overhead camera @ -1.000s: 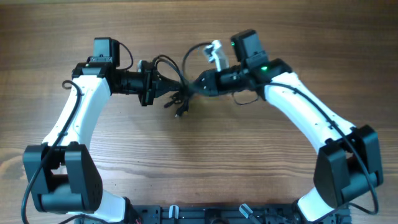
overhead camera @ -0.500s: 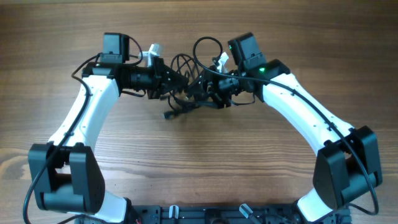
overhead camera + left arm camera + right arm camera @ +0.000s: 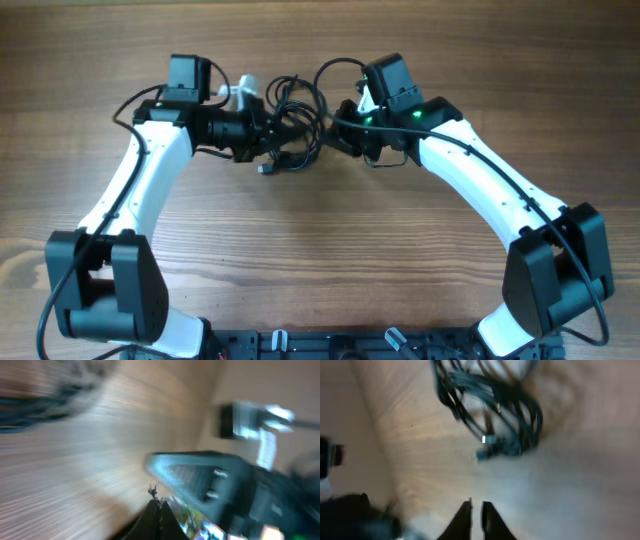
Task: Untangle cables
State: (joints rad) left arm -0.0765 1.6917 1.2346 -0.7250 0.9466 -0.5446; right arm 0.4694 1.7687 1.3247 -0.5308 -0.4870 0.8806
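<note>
Shows the cables [image 3: 295, 120] as a loose black tangle on the wooden table [image 3: 320, 250], far middle, between both grippers. Puts the left gripper [image 3: 158, 505] with fingers pinched to a point, nothing visibly caught, though the wrist view is badly blurred. Puts the right gripper [image 3: 476, 510] nearly closed with a thin slit left, empty, the tangle ahead of its tips and apart.

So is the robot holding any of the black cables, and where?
The right pincer holds nothing; the cables lie ahead of it. The left pincer is right beside them, but blur hides any hold.
</note>
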